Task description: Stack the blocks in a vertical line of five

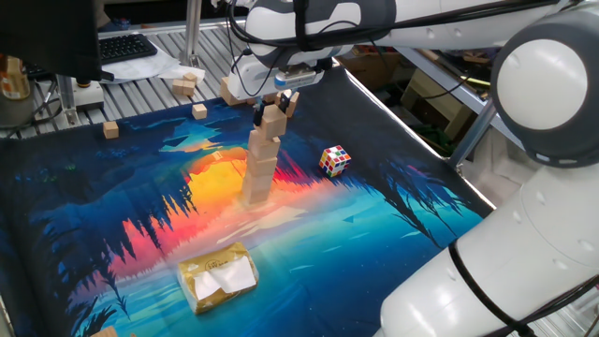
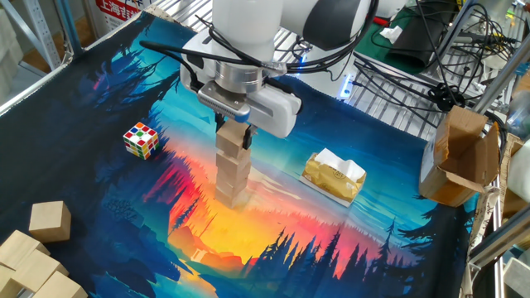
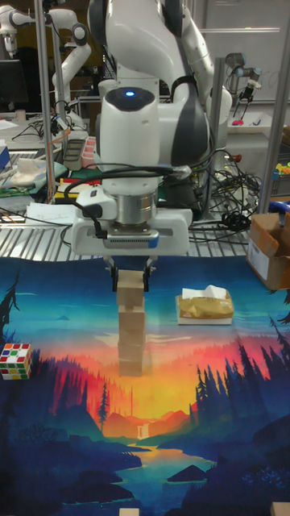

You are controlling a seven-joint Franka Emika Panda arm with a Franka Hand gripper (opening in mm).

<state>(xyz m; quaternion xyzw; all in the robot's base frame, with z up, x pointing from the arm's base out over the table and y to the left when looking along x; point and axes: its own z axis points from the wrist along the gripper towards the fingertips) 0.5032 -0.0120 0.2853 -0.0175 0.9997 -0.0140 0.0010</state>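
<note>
Five stacked blocks [image 3: 130,334], tool [image 3: 130,281] spread astride top block, puzzle cube [image 3: 15,359] and tissue pack [image 3: 205,307] well apart.

arm lowered, hand [image 3: 129,281] pointing down, fingers parted

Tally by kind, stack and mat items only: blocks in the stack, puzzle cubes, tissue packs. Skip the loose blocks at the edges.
stacked blocks: 5
puzzle cube: 1
tissue pack: 1
Total: 7
</note>
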